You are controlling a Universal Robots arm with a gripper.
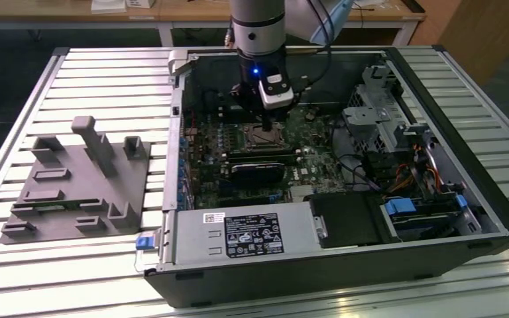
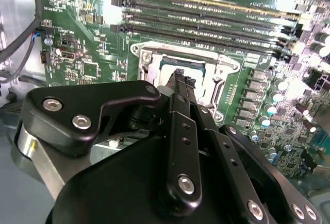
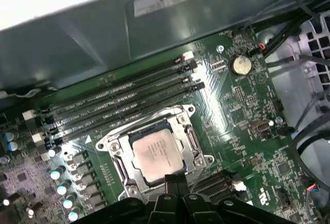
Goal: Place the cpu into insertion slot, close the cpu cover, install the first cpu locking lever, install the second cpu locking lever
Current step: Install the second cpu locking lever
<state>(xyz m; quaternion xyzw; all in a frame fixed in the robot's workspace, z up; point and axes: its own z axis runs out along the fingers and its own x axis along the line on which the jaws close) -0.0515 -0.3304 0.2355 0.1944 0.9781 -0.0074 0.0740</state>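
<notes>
Inside the open case, the claw (image 3: pixel 172 178), pinched empty, overhangs the cpu (image 3: pixel 156 153) edge.

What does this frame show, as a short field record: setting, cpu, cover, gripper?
setting: open black computer case on a slatted metal table
cpu: flat square silvery-grey chip seated in the metal-rimmed insertion slot on the green circuit board
cover: thin silvery metal frame lying around the chip
gripper: black gripper, fingers together, at the socket's edge

The gripper (image 2: pixel 183 80) hides part of the cpu (image 2: pixel 178 68).
</notes>
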